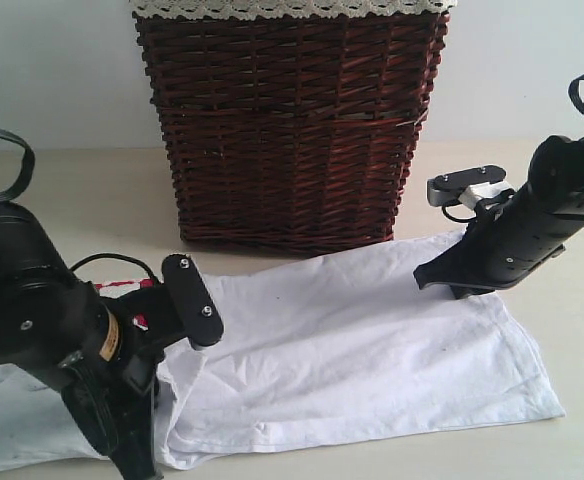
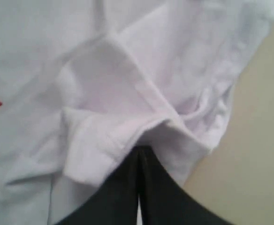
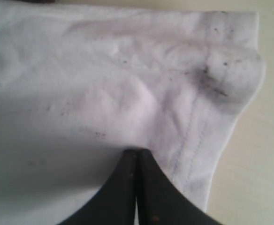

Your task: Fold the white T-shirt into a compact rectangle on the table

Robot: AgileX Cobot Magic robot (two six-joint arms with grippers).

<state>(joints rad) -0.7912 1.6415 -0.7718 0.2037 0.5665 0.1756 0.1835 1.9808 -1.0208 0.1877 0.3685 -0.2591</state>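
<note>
The white T-shirt lies spread flat on the table, just in front of a basket. My left gripper is down at the shirt's near left part, and its arm hides the cloth around it. In the left wrist view the left gripper is shut, with a bunched hem fold of the T-shirt pinched at its tips. My right gripper rests on the shirt's far right edge. Seen from the right wrist, the right gripper is shut on the T-shirt close to a speckled, stitched corner.
A tall dark brown wicker basket with a lace-edged liner stands directly behind the shirt. A red patch shows beside the left arm. Bare tabletop lies to the right of the shirt and along the front edge.
</note>
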